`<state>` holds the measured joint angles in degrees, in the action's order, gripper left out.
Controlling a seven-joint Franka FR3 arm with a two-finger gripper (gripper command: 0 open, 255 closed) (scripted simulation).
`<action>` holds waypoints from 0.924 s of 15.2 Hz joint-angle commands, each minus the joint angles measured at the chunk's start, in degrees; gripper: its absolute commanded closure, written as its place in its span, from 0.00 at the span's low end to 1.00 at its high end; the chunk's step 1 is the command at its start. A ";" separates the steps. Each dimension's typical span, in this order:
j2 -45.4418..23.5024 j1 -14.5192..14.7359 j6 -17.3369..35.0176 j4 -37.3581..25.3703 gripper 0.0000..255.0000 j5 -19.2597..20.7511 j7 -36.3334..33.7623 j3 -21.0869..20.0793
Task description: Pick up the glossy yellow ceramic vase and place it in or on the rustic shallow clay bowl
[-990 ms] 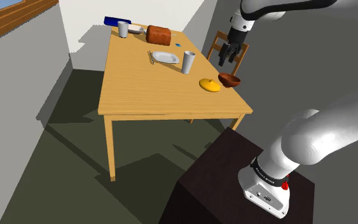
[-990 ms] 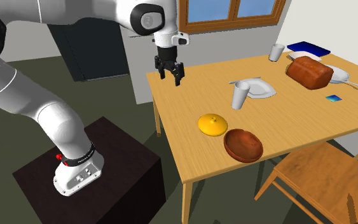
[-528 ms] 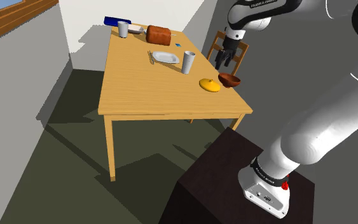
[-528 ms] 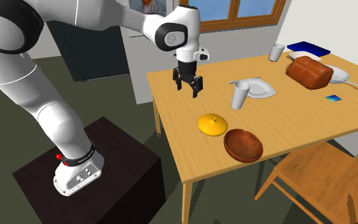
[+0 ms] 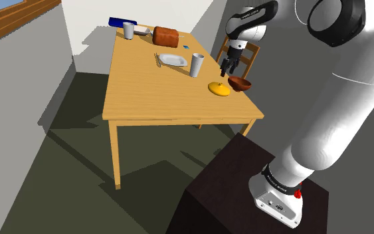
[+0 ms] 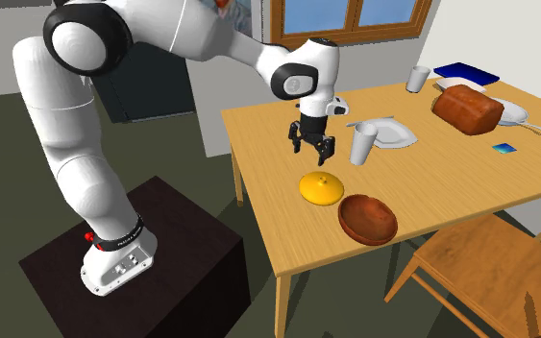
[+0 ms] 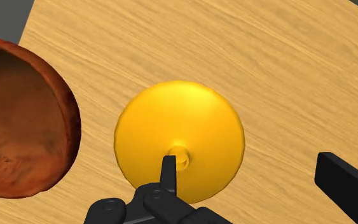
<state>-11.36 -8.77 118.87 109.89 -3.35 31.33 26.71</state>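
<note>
Fingers spread wide, my gripper has slid further over the wooden table and now hangs above the squat yellow vase just beside the brown clay bowl, whose far side my wrist view cuts off while showing the vase's small neck.

Vase: yellow, smooth, soft sheen, with a small bright highlight at the middle knob.
Bowl: red-brown, mottled, earthen look, dull; the inside is uneven.
Table: light wood, fine streaky grain, matt.
Chair: wood, similar grain, more orange.
Arm: white shells, smooth and glossy.
Gripper: black, smooth, matt.
Stand: dark brown, faint wood grain.
</note>
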 commanded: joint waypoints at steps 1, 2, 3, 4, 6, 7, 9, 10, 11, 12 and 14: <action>-4.92 -1.71 0.22 -3.76 0.00 -2.53 2.70 0.05; -7.31 -2.64 0.13 -5.81 0.00 -3.67 3.80 -0.10; -9.71 -3.63 -0.04 -7.94 0.00 -4.75 4.82 -0.31; -12.08 -4.64 -0.28 -10.16 0.00 -5.76 5.76 -0.57; -12.69 -4.83 1.02 -9.43 0.00 -6.06 5.95 -0.82; -13.01 -4.90 1.66 -9.08 0.00 -6.23 6.06 -0.92; -13.69 -5.03 2.93 -8.43 0.00 -6.61 6.30 -1.10; -14.04 -5.11 3.56 -8.12 0.00 -6.80 6.42 -1.20; -14.40 -5.18 4.19 -7.83 0.00 -7.00 6.55 -1.31; -14.61 -5.23 4.55 -7.66 0.00 -7.11 6.62 -1.37; -14.61 -5.23 4.55 -7.67 0.00 -7.11 6.62 -1.37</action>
<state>-25.97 -13.98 123.26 102.10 -10.44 37.90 25.34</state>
